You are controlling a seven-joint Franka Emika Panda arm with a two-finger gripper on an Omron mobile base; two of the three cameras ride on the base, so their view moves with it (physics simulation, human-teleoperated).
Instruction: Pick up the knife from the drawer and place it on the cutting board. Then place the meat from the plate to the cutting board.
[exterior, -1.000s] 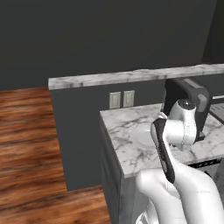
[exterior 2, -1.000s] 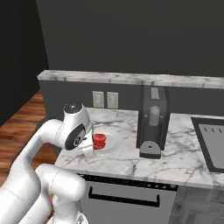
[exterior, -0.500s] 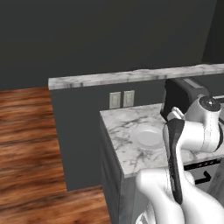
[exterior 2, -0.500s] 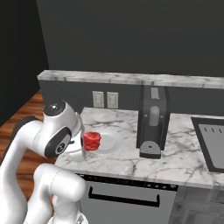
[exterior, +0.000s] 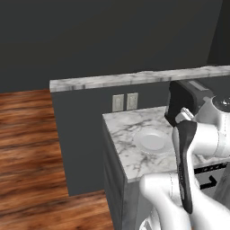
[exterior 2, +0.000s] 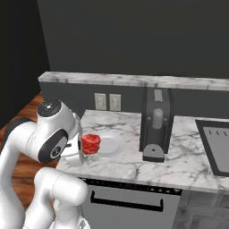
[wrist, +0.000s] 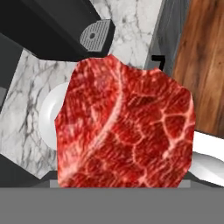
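Hand view: meat [wrist: 124, 124] held in pincer, above plate [wrist: 48, 120].

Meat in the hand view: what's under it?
Under the meat: the white plate on the marble counter, rim showing at the left. The meat covers the rest of the plate and the hand's fingertips.

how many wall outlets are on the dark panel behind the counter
2. The two pale square wall outlets sit side by side on the dark back panel under the marble ledge: the left one and the right one, behind the round white plate.
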